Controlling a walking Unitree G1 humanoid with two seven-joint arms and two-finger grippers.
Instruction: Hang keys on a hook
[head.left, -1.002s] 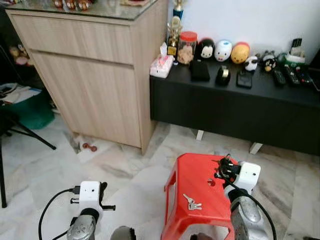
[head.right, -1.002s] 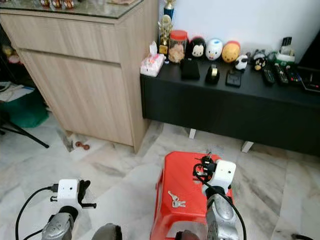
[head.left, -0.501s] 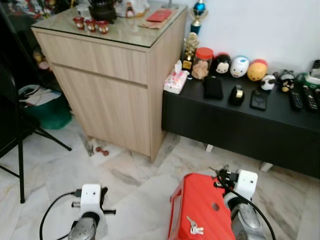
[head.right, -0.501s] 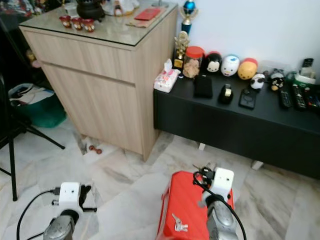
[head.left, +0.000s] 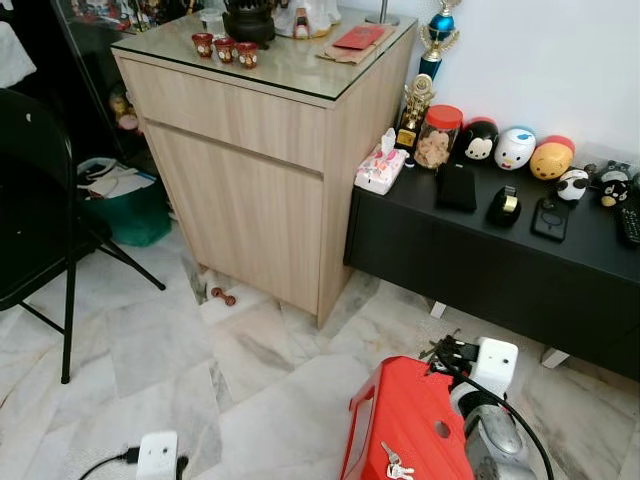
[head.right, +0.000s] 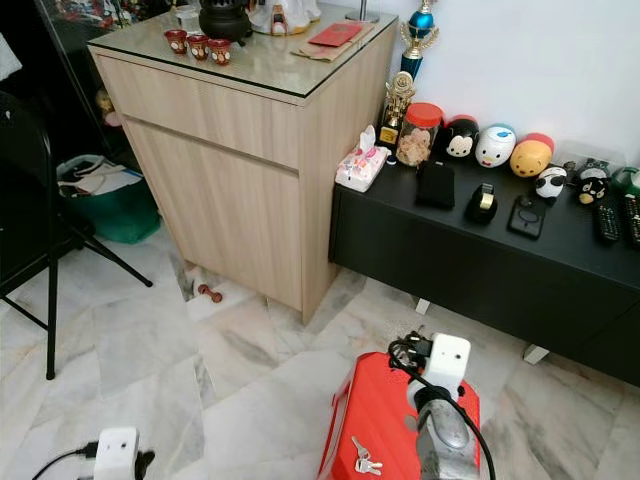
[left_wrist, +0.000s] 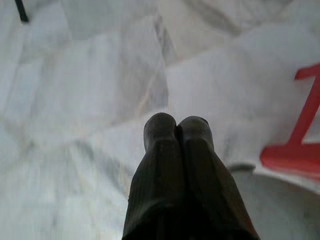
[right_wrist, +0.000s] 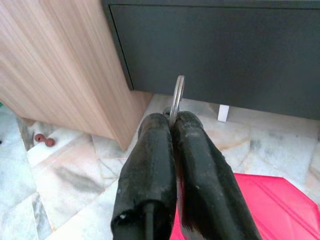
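Observation:
My right gripper (right_wrist: 170, 120) is shut on a thin metal key ring (right_wrist: 177, 95) that sticks out past its fingertips. In the eye views this gripper (head.left: 441, 351) hovers over the far edge of a red plastic stool (head.left: 415, 420). A second bunch of keys (head.left: 395, 465) lies on the stool's top, near its front. My left gripper (left_wrist: 176, 122) is shut with nothing in it, low over the marble floor beside the stool; its white wrist camera (head.left: 157, 458) shows at the bottom left.
A tall wooden cabinet (head.left: 260, 170) with a glass top stands ahead. A low black console (head.left: 500, 250) carrying toys and remotes runs along the white wall. A black folding chair (head.left: 40, 200) and a green bin (head.left: 125, 205) are at the left. A small red object (head.left: 224, 296) lies on the floor.
The camera has tilted up and shifted, so more of the cabinet top and the chair show. My left arm sits lower in the picture. The right gripper stays over the stool.

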